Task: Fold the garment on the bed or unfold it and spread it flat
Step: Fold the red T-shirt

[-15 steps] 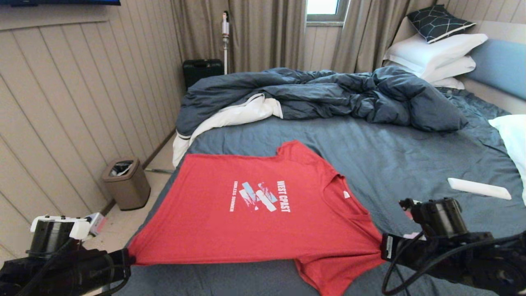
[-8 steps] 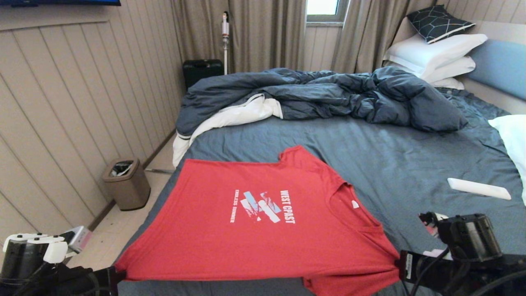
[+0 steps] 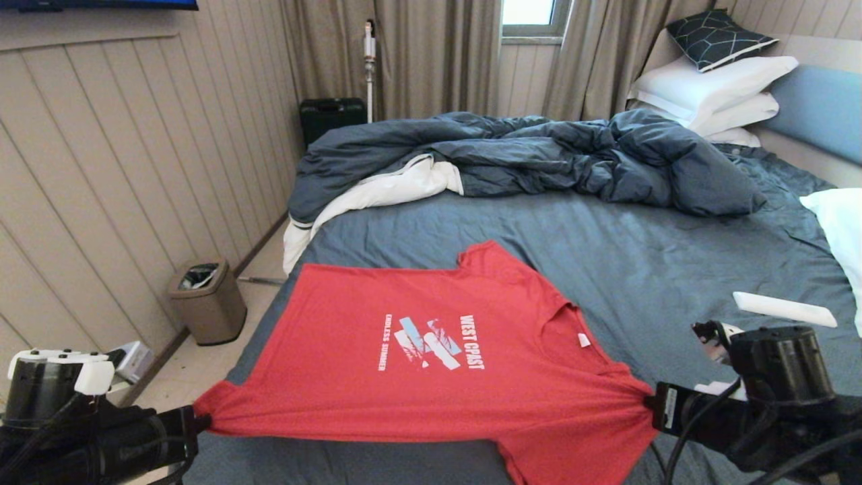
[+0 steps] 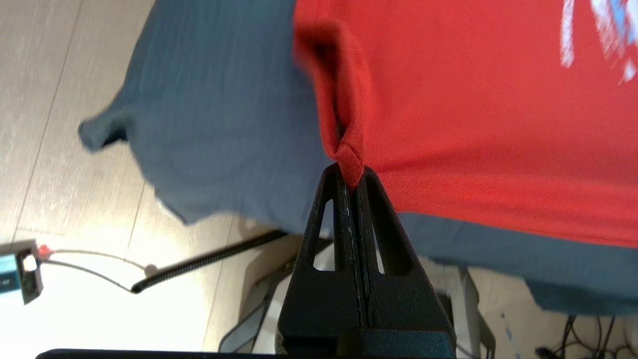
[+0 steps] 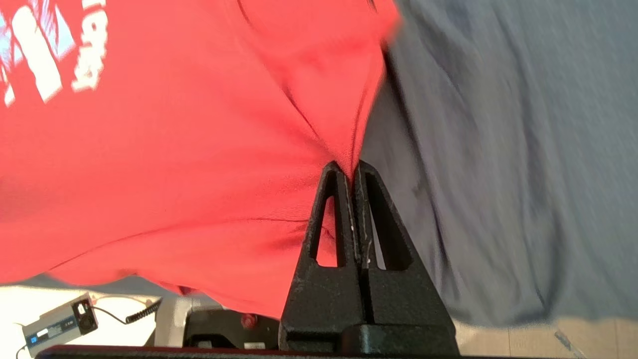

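Red T-shirt [image 3: 431,364] lies print-up across lower centre of frame on the bed [image 3: 640,269], left gripper [image 4: 352,175] clamped on hem corner, right gripper [image 5: 353,172] clamped on shoulder, drawing near edge taut, likely to spread it flat.

one garment [image 3: 431,364] – one bed [image 3: 646,263], two tools

The garment [image 3: 431,377] is matt red knit cloth; the bed [image 3: 640,263] sheet is matt woven cloth.
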Available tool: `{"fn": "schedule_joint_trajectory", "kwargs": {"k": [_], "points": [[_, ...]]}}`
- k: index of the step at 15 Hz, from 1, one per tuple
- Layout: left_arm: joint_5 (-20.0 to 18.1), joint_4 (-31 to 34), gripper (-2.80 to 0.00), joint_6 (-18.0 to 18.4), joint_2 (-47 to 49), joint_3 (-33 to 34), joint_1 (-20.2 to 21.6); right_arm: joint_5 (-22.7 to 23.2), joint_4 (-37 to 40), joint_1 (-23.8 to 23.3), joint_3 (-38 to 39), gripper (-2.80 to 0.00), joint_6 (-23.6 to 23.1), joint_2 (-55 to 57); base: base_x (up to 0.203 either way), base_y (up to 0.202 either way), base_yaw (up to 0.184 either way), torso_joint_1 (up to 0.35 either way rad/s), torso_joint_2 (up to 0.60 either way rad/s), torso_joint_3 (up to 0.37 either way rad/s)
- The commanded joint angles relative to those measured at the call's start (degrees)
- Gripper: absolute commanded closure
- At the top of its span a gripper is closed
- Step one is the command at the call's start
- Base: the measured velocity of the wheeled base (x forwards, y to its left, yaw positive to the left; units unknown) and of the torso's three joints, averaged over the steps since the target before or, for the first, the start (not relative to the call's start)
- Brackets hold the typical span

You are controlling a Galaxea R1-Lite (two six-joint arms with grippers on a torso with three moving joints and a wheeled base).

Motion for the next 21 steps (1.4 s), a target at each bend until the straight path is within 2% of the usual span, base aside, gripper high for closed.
{"fn": "schedule_joint_trajectory", "kwargs": {"k": [1,7,10,13,21], "points": [[0.0,-0.1,0.0,-0.2,3.8,-3.1,0.0,0.0,-0.2,0.0,-2.9,0.0,0.1,4.5,0.0,0.0,0.0,0.0,0.0,0.0],[0.1,2.4,0.0,-0.3,14.0,-14.3,0.1,-0.1,0.0,-0.5,-13.8,0.0,-0.1,16.1,0.0,0.0,0.0,0.0,0.0,0.0],[0.2,2.3,0.0,-0.2,17.8,-15.7,0.0,-0.2,-0.1,-0.6,-16.7,0.0,-0.5,19.9,0.0,0.0,0.0,0.0,0.0,0.0],[0.2,2.1,0.0,0.1,18.8,-15.2,0.1,-0.2,-0.3,-1.0,-16.7,0.0,-0.6,21.2,0.0,0.0,0.0,0.0,0.0,0.0],[0.2,-1.0,0.0,-0.3,24.0,-18.9,0.2,-0.1,-0.2,-2.0,-19.7,0.0,-0.6,24.1,0.0,0.0,0.0,0.0,0.0,0.0]]}}
